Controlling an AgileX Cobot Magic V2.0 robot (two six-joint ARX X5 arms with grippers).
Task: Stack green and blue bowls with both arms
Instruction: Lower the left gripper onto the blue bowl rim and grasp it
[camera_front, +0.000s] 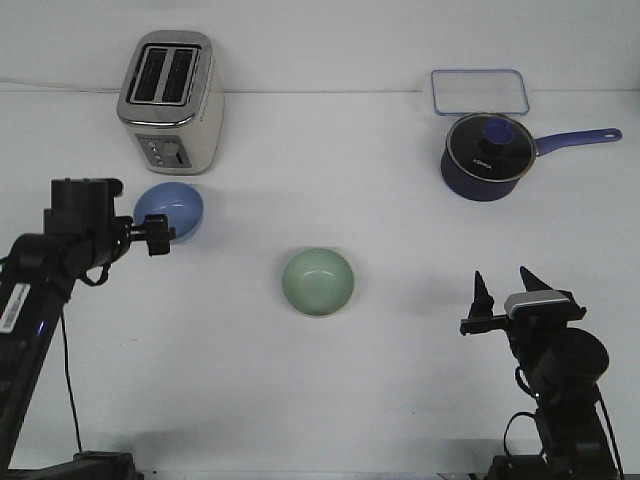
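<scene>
The light blue bowl (172, 210) is at the left of the table, in front of the toaster, and looks slightly tilted. My left gripper (157, 235) is raised above the table near it with its fingers open. The pale green bowl (318, 282) sits upright in the middle of the table, apart from both arms. My right gripper (505, 290) is open and empty at the front right, well to the right of the green bowl.
A silver toaster (170, 100) stands at the back left. A dark blue saucepan with a glass lid (487, 155) is at the back right, its handle pointing right. A clear container lid (478, 92) lies behind it.
</scene>
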